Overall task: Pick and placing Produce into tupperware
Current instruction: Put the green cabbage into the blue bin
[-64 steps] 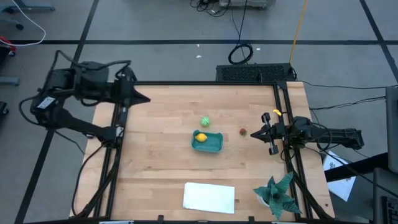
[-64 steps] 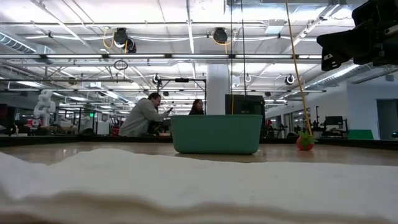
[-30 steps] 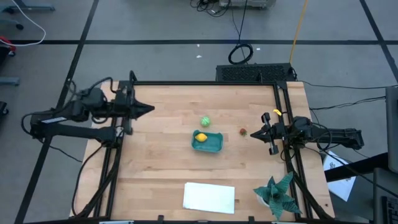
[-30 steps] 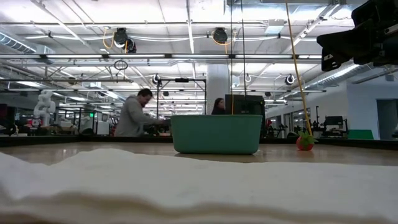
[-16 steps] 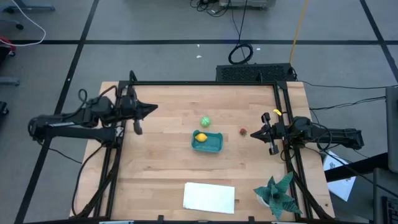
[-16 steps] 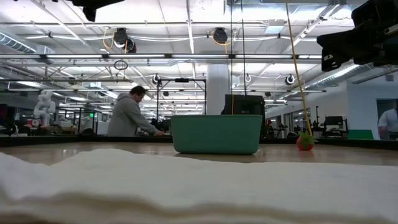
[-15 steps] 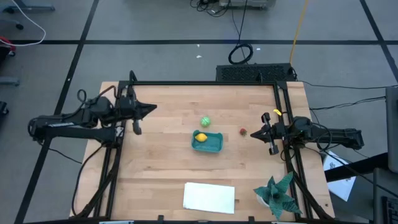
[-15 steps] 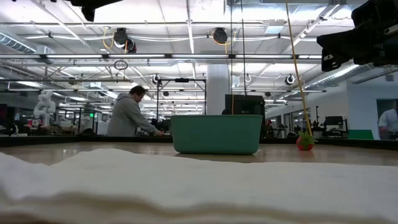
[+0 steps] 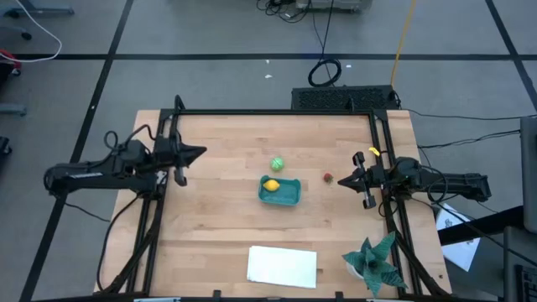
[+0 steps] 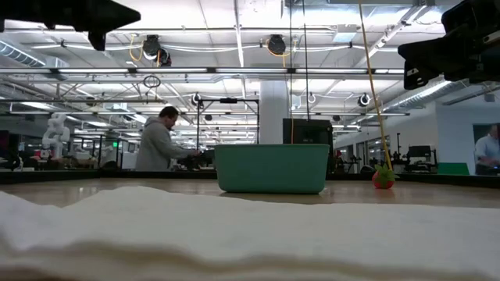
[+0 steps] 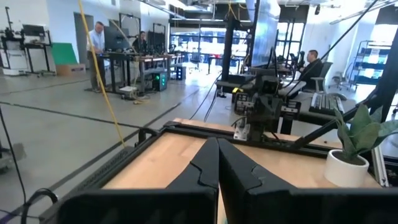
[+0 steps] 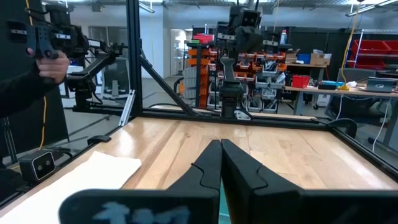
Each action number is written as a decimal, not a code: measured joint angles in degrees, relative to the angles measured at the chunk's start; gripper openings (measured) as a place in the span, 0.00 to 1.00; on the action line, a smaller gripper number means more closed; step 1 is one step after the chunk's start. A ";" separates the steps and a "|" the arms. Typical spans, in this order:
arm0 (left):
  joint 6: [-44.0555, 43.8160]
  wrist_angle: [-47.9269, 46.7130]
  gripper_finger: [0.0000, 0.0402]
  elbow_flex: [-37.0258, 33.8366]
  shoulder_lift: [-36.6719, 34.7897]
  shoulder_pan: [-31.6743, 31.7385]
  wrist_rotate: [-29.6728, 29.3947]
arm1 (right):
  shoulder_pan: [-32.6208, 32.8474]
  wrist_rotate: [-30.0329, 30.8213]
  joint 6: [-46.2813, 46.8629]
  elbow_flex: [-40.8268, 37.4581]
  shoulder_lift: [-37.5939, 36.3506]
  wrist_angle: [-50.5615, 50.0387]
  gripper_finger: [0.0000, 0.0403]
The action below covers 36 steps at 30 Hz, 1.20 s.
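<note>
Lemon (image 9: 271,184) sits in the tub (image 9: 280,192); green ball (image 9: 277,163) and red piece (image 9: 327,177) wait on the surface (image 9: 218,226). Both grippers (left (image 9: 200,151), right (image 9: 340,179)) closed, empty, at opposite edges, the left one moving, the right one still.

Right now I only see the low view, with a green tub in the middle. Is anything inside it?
Observer: Yes, the yellow lemon sits in one corner of the tupperware.
Operator: Where is the green ball?
Observer: The green ball lies on the table behind the tub, apart from it.
Operator: Which pincer is nearest the red one?
Observer: The right pincer, shut, points at the red piece without touching it. The left pincer hangs shut over the table's left side.
</note>
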 joint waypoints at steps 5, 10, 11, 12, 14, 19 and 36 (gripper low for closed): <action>-0.56 0.71 0.00 -2.96 -1.14 0.00 0.82 | 0.01 0.00 0.02 -0.01 0.00 0.01 0.00; -1.51 0.93 0.00 -5.73 -1.03 0.00 0.16 | 0.00 0.00 0.07 -0.01 0.00 0.01 0.00; -1.11 0.77 0.00 -6.39 -1.03 0.00 0.13 | 0.01 0.00 0.07 -0.01 0.00 0.01 0.00; -0.68 0.69 0.00 -6.96 -1.01 0.00 0.03 | -0.01 0.00 0.07 -0.01 -0.01 0.01 0.00; -0.21 0.87 0.00 -8.03 -1.01 0.00 -0.17 | -0.01 0.00 0.07 0.00 0.00 0.01 0.00; 0.15 1.99 0.00 -10.14 -1.01 0.00 -1.57 | 0.01 0.00 0.11 -0.01 0.00 0.01 0.00; 2.42 0.26 0.00 -11.17 -1.01 0.00 -1.58 | -0.01 0.00 4.42 -0.01 0.00 -0.18 0.00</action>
